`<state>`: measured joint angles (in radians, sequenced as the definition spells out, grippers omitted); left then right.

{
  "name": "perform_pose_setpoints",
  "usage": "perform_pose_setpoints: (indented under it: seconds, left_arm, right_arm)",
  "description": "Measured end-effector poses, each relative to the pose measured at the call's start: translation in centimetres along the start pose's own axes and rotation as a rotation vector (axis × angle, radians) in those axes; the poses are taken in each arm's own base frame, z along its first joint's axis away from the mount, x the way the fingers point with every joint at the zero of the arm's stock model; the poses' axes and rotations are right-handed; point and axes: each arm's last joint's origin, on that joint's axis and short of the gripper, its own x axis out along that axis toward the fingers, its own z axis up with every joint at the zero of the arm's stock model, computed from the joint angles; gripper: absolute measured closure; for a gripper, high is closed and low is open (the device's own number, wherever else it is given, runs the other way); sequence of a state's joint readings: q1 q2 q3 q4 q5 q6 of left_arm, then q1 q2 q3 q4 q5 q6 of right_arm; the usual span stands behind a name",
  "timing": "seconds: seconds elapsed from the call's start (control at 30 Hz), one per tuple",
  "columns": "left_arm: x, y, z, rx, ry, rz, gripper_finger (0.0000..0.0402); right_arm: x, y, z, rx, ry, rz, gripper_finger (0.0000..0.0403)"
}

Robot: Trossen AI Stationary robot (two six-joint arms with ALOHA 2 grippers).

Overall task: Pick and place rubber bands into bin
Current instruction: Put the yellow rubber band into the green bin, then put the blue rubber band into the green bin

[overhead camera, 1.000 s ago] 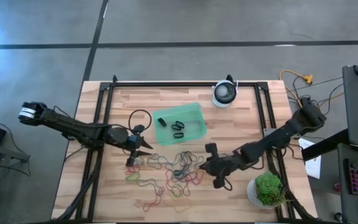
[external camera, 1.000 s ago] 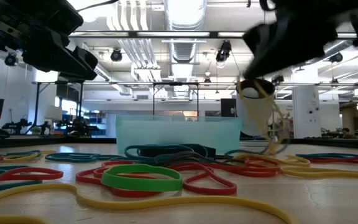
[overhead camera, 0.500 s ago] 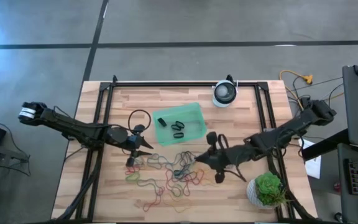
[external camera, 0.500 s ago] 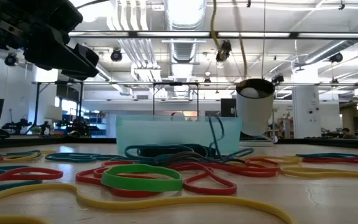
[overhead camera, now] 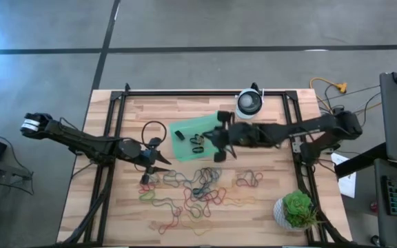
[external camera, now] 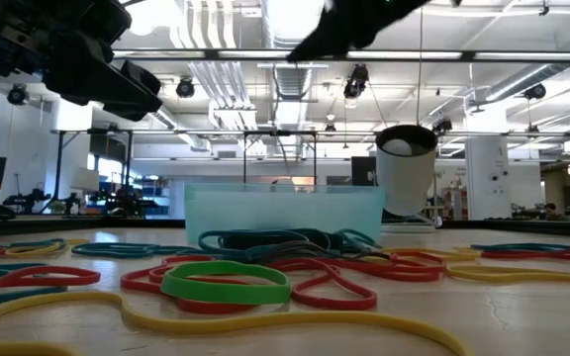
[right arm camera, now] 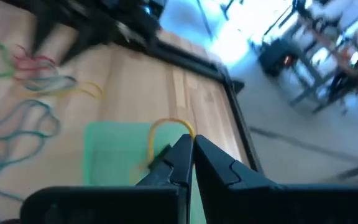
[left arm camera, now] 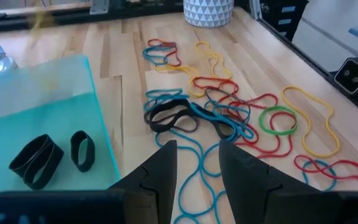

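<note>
The green bin [overhead camera: 200, 136] stands at the table's middle with black rubber bands [left arm camera: 39, 160] lying in it. Many coloured rubber bands [overhead camera: 188, 189] lie loose on the wood near it. My right gripper [right arm camera: 190, 148] hovers over the bin's right part [right arm camera: 114, 158], shut on a yellow rubber band [right arm camera: 166, 124]; the high view shows it at the bin's right edge [overhead camera: 217, 138]. My left gripper [left arm camera: 194, 158] stands open above the bands left of the pile [overhead camera: 158, 165], holding nothing. My right gripper pinches one spot of the yellow band's loop [right arm camera: 186, 132] between its two fingertips. The fingers come slanting down from the table's right side. The band is lifted clear over the bin; its loop curves away beyond the fingertips.
A round white device [overhead camera: 249, 103] stands beyond the bin, and a potted green plant [overhead camera: 296, 209] at the near right corner. A black cable loop [overhead camera: 156, 131] lies left of the bin. Black frame rails [overhead camera: 119, 117] run along the table's sides.
My right gripper, staying shut, has risen from the right side of the pile and swung toward the far edge and left, over the bin. The yellow band has come up off the table with it and now hangs clear.
</note>
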<state>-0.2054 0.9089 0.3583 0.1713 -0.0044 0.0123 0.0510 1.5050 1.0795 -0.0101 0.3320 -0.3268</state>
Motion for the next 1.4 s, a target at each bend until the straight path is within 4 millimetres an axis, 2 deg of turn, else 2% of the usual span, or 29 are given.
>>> perform_pose_setpoints:
  seconds: [0.2,0.43,0.57,0.83,1.07,1.4]
  left_arm:
    - [0.0,0.0,0.0,0.021,-0.006,0.000,0.0297]
    - [0.1,0.0,0.0,0.021,-0.012,0.000,0.0297]
    - [0.1,0.0,0.1,0.022,-0.024,0.001,0.0297]
    - [0.1,0.0,0.0,0.021,-0.016,0.000,0.0297]
    - [0.3,0.0,-1.4,-0.034,0.116,-0.002,0.0297]
    - [0.5,-0.1,-3.6,-0.170,0.397,0.028,0.0297]
  right_arm:
    - [3.5,-2.3,-2.6,0.093,0.055,-0.011,0.0394]
    - [6.0,-3.8,-4.8,0.218,0.090,-0.025,0.0394]
    - [6.6,-4.4,-5.8,0.286,0.117,0.023,0.0378]
    - [6.0,-4.6,-5.7,0.303,0.124,0.085,0.0296]
    - [4.2,-1.9,-5.1,0.172,0.210,0.193,0.0260]
    - [0.8,4.3,-2.4,0.027,0.169,0.373,0.0265]
